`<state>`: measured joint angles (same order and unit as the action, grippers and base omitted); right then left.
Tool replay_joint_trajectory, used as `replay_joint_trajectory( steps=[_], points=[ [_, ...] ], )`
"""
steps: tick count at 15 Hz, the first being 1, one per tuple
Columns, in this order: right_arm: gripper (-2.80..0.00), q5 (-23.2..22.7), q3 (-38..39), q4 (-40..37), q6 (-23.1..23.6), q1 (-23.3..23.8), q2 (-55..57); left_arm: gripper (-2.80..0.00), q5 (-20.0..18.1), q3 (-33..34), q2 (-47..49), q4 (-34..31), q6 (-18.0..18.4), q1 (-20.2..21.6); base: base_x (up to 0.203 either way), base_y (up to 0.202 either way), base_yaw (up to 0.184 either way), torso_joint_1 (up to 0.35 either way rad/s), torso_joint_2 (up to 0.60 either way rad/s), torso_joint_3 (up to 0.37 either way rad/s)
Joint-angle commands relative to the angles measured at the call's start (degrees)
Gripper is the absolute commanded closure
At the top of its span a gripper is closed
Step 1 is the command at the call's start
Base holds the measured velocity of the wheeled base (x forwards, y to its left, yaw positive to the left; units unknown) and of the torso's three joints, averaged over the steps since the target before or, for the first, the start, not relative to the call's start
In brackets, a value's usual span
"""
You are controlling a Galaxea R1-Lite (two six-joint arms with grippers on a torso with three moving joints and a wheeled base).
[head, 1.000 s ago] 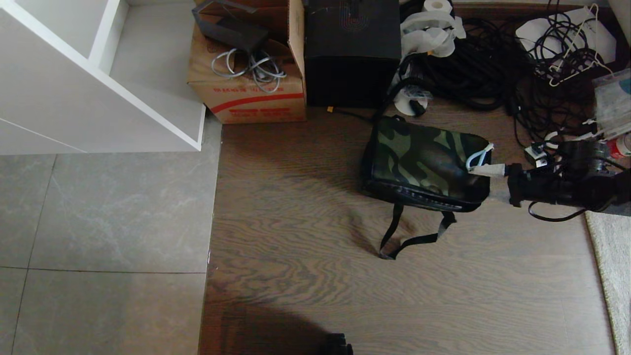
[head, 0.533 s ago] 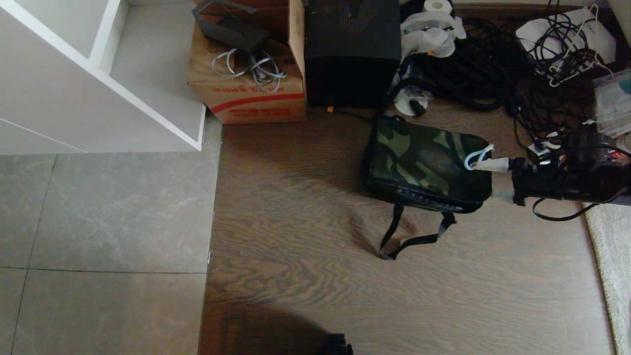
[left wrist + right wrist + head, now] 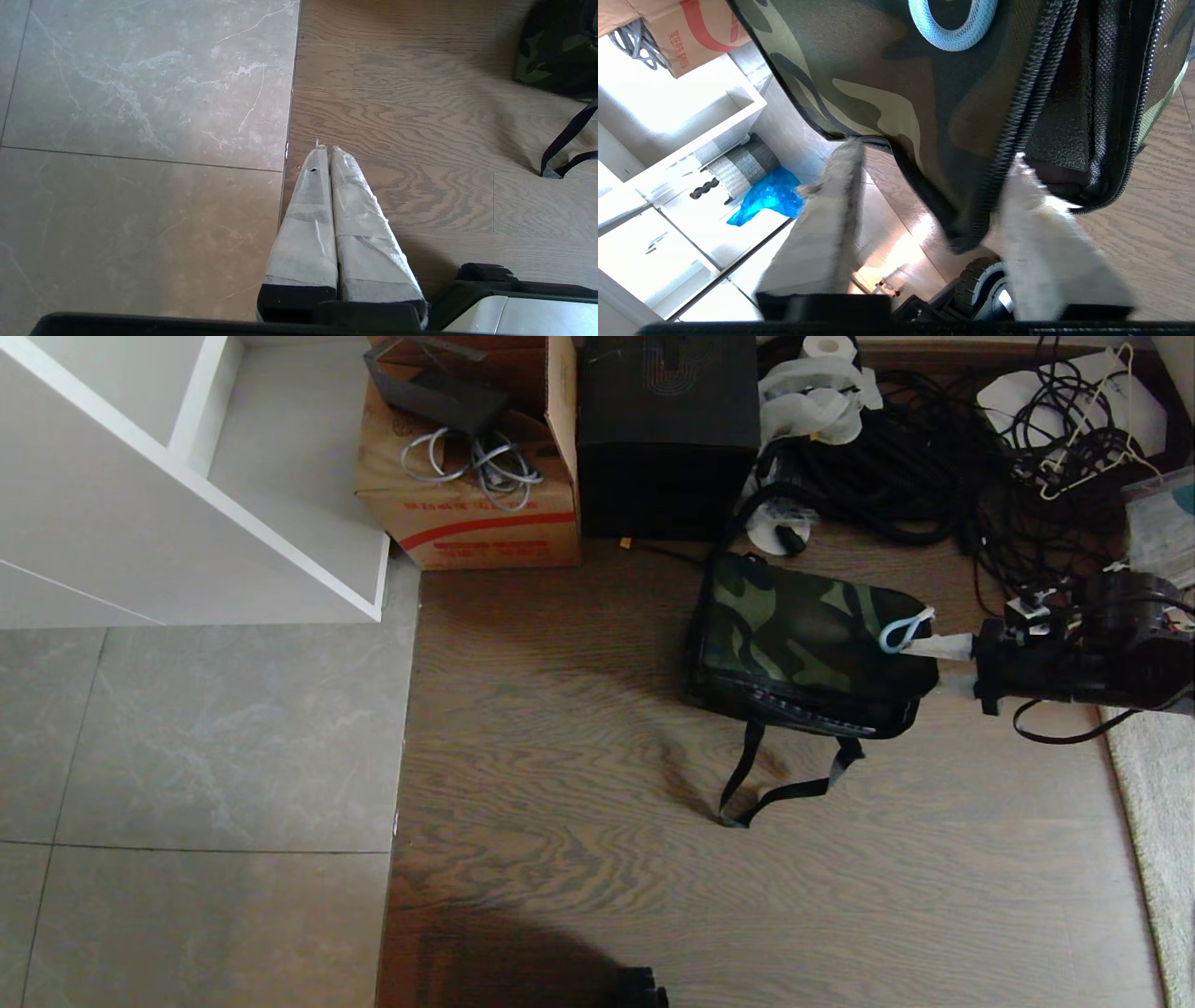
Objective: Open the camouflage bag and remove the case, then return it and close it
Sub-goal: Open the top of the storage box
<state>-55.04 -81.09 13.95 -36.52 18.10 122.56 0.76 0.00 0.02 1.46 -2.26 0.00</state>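
While the left gripper hangs closed, the right gripper's parted jaws straddle the soft green-brown camouflage fabric bag's zipped corner.

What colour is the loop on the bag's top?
Pale blue loop, clearest in the right wrist view.

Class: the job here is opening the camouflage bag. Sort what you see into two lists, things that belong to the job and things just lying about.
Belonging to the job:
- soft green-brown camouflage fabric bag
- right claw at the bag's edge
- pale blue loop on the bag

Lying about:
- brown cardboard carton
- tall black box
- tangle of black cables
- white shelf unit
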Motion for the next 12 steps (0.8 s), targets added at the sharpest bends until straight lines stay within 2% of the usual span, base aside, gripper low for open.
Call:
replay_joint_trajectory(
  steps=[1, 6, 9, 12],
  points=[
    [0.00, -0.41, -0.54, -0.06, -0.40, 0.00, -0.31, 0.00, 0.03, 0.53, -0.02, 0.03, -0.03, 0.02, 0.000, 0.000, 0.000, 0.000, 0.00, 0.000],
    [0.00, -0.44, -4.97, 0.38, -6.26, 0.00, -1.78, 0.00, 0.03, 0.53, 0.05, 0.03, -0.03, 0.03, 0.000, 0.000, 0.000, 0.000, 0.00, 0.000],
    [0.00, -0.28, -9.63, 0.47, -12.73, 0.12, -2.02, 0.00, 0.03, 0.53, 0.06, 0.03, -0.03, 0.00, 0.000, 0.000, 0.000, 0.000, 0.00, 0.000],
    [0.00, 3.07, -14.28, 0.55, -16.37, 0.26, -1.85, 0.00, 0.03, 0.53, -0.02, 0.03, -0.03, 0.00, 0.000, 0.000, 0.000, 0.000, 0.00, 0.000]
  ],
)
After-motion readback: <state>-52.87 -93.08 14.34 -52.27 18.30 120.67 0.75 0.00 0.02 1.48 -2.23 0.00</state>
